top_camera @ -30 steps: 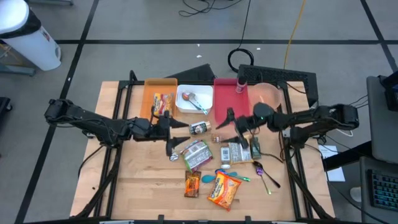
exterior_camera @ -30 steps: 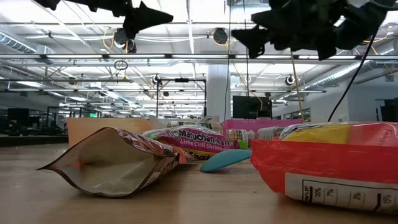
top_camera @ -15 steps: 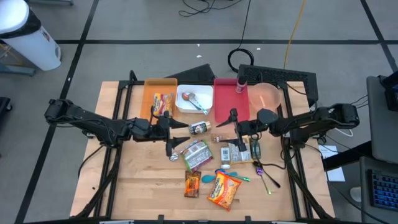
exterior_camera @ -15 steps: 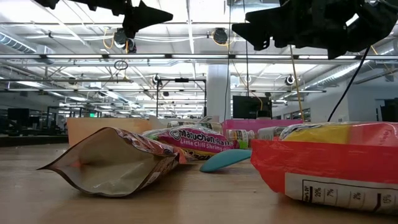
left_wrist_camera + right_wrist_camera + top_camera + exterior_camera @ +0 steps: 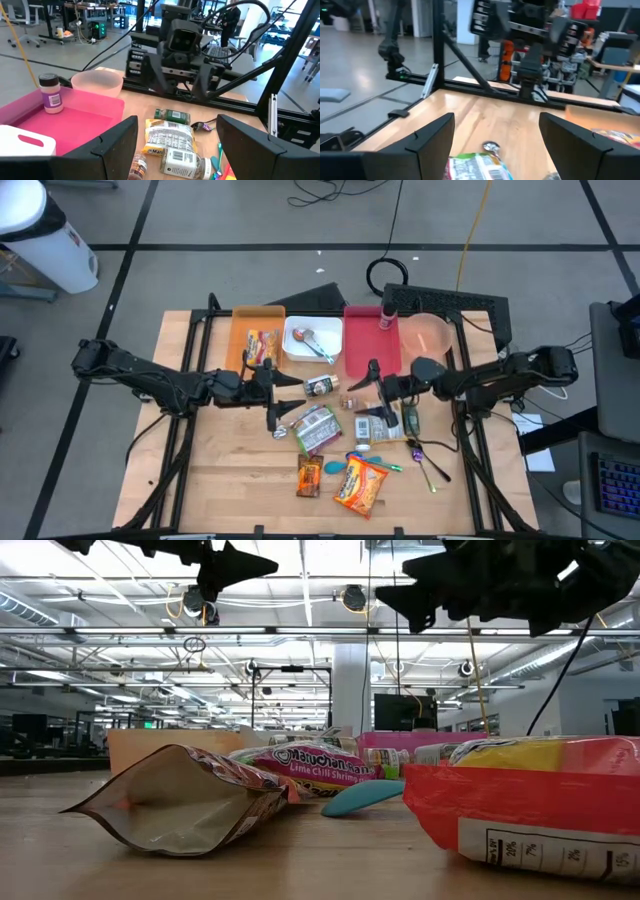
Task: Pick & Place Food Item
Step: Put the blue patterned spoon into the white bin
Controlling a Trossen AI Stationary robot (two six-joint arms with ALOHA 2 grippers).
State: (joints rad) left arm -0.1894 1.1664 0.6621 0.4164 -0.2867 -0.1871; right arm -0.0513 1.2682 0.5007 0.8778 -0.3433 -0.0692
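Both grippers hang open above the table's middle, facing each other and touching nothing. My left gripper (image 5: 274,392) (image 5: 180,150) is to the left of a small dark jar (image 5: 320,386). My right gripper (image 5: 367,388) (image 5: 497,145) hovers over white packets (image 5: 380,425) (image 5: 165,137). Lying flat on the wood are a green noodle packet (image 5: 317,427) (image 5: 477,167), a brown pouch (image 5: 310,476) (image 5: 180,800) and a red-orange chip bag (image 5: 360,485) (image 5: 530,800). In the low view both grippers, left (image 5: 245,565) and right (image 5: 415,595), are high over the food.
Along the far edge stand an orange bin (image 5: 258,338), a white bowl (image 5: 308,340), a pink tray (image 5: 372,345) with a spice jar (image 5: 50,92), and a pink bowl (image 5: 430,332). A green bottle (image 5: 410,418), a teal spoon (image 5: 335,467) and a purple spoon (image 5: 420,450) lie among the food.
My right gripper has swung slightly toward the table's near edge and turned a little, still open and above the packets. The left arm and the food have kept still.
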